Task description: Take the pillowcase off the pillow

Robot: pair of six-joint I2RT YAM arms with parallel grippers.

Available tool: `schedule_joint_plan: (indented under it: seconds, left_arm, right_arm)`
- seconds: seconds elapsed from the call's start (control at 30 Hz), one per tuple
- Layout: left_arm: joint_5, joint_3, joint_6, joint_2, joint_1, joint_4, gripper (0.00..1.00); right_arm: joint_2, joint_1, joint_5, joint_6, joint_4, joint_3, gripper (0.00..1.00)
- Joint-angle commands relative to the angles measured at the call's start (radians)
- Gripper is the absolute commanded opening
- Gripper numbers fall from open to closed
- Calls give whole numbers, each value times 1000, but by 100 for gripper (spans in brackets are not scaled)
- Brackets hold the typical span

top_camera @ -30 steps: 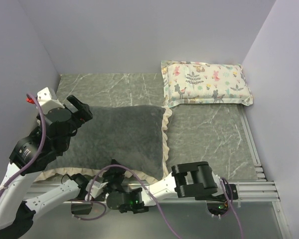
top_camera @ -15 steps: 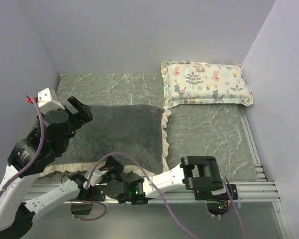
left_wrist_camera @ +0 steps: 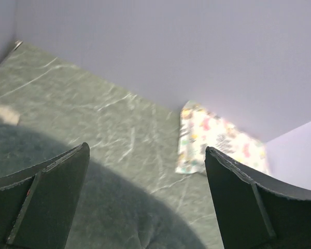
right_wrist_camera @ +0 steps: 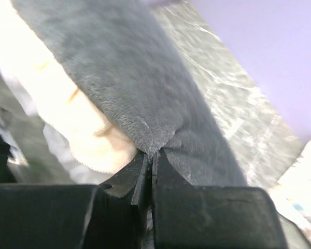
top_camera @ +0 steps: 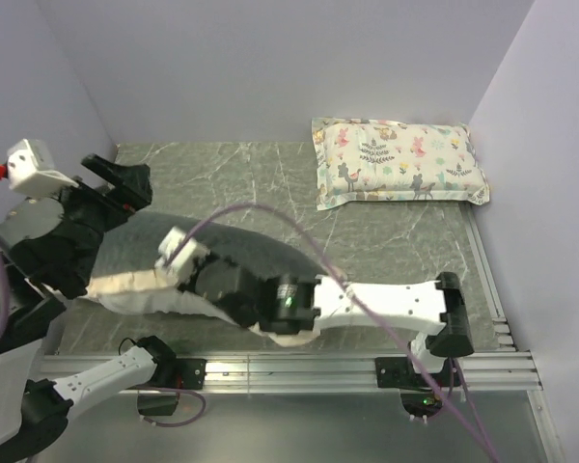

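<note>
Pinching only one fold of the pillowcase (top_camera: 140, 246) is the main hazard. It sits bunched and part-lifted off the table (top_camera: 405, 251) at about 8 o'clock in the top view. The pillow cannot be made out as a separate thing, so I judge it to be inside the cover.

- A pull from this one pinch would likely drag cover and pillow along together, since nothing pins the pillow down.
- The right arm (top_camera: 367, 304) lies stretched across the table from 5 o'clock toward 8 o'clock. At that reach a longer pull has little travel left.
- Right gripper (right_wrist_camera: 151, 155): jaws closed on a thin grey fold beside the frill (right_wrist_camera: 88, 129). So small a bite may slip under load.
- Left gripper (left_wrist_camera: 146, 149): fingers spread wide, holding nothing, raised at 10 o'clock. It cannot brace the pillow from there.
- The purple cable (top_camera: 270, 214) arches over the fabric. It could snag the cover or the other arm.

Against the earlier top views:
- The pillowcase lay flat and spread out. Now it is gathered and humped, with a pale band showing on its near side; I cannot tell frill from pillow.
- The right arm was folded low at 6 o'clock by the near frill. It has risen, lifting the fabric.
- The left arm has risen, its gripper clear of the fabric.
- The floral pillow (top_camera: 399, 162) at 1 o'clock has not moved.
</note>
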Motion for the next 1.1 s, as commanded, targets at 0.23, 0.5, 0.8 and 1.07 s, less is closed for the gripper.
schedule_joint_plan:
  seconds: [0.23, 0.5, 0.8, 1.07]
  left_arm:
    - [65, 69, 62, 92, -3, 126, 99]
    - [-27, -236, -49, 89, 5, 231, 99]
    - [176, -567, -132, 148, 377, 381, 99]
    - [546, -768, -155, 171, 585, 600, 99]
  right_arm:
    - [-229, -610, -728, 425, -55, -35, 0]
    - [-139, -839, -878, 496, 2, -160, 0]
    - [-21, -868, -800, 481, -85, -59, 4]
    - [-1, -874, -813, 485, -131, -1, 45]
